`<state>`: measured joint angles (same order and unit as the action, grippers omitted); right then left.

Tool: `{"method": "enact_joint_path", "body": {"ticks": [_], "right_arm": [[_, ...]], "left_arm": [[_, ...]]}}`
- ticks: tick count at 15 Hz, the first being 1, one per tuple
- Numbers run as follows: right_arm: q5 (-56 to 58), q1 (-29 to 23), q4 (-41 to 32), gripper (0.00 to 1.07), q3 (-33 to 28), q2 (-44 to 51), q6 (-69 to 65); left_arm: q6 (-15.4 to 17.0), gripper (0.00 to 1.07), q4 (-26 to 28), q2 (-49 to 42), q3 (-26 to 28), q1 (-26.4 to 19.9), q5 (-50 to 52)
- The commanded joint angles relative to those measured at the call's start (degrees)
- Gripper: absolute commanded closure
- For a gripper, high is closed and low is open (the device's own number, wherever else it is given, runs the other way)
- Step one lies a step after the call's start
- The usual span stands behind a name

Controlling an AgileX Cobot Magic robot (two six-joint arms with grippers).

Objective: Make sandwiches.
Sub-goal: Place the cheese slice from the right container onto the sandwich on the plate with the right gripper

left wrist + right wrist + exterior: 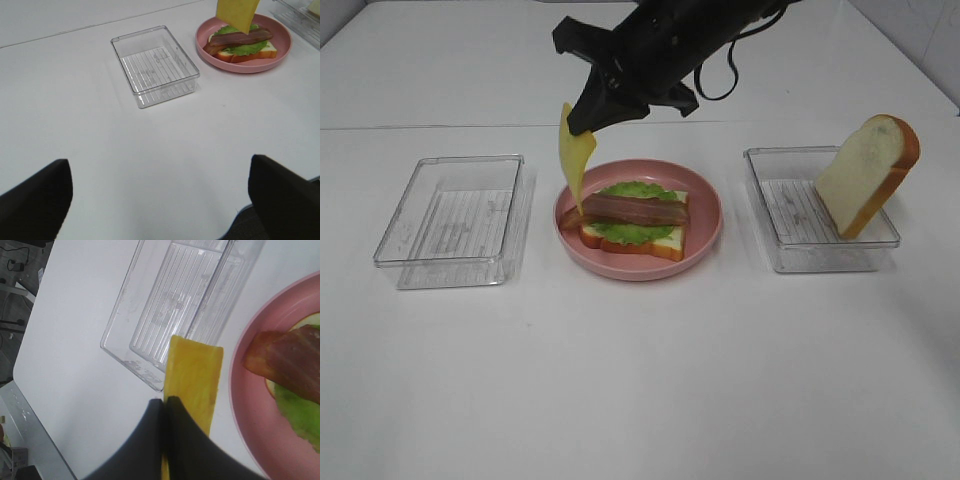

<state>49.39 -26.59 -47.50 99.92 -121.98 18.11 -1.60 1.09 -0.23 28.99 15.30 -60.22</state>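
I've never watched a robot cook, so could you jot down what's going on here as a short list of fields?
Right gripper: shut on the cheese, holding it dangling over the plate's left edge
Left gripper: open, back from the work, holding nothing
Plate: pink, holds the half-built sandwich
Stack so far: bread, lettuce, bacon on top
Left tray: no food in it
Right tray: second slice standing propped in it
Still to add: cheese, top slice
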Motion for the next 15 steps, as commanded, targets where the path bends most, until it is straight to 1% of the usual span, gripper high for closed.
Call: {"method": "enact_joint_path", "body": {"ticks": [1,3,5,6,10,11,14,15], "right_arm": [[-1.9,-0.1,-1.3,1.07,-0.3,-2.8,0.9],[-3.3,0.0,0.2,1.07,-0.3,-4.1,0.6],[-6.9,0.0,7.1,1.07,-0.3,-4.4,-3.4],[-7.3,0.0,11.9,1.07,-0.3,-4.4,-6.8],[-7.8,0.0,26.1,1.07,-0.3,-4.4,-14.9],[-7.8,0.0,28.6,1.07,-0.3,-4.4,-16.7],[-8.0,0.0,31.6,1.07,-0.3,-4.4,-19.9],[-8.2,0.0,31.9,0.99,-0.3,-4.4,-20.5]], "left_arm": [[0.2,0.17,0.2,-1.4,-0.3,0.0,0.6],[0.2,0.17,0.2,-1.4,-0.3,0.0,0.6],[0.2,0.17,0.2,-1.4,-0.3,0.0,0.6],[0.2,0.17,0.2,-1.4,-0.3,0.0,0.6],[0.2,0.17,0.2,-1.4,-0.3,0.0,0.6],[0.2,0.17,0.2,-1.4,-0.3,0.0,0.6],[0.2,0.17,0.2,-1.4,-0.3,0.0,0.6],[0.2,0.17,0.2,-1.4,-0.3,0.0,0.6]]}}
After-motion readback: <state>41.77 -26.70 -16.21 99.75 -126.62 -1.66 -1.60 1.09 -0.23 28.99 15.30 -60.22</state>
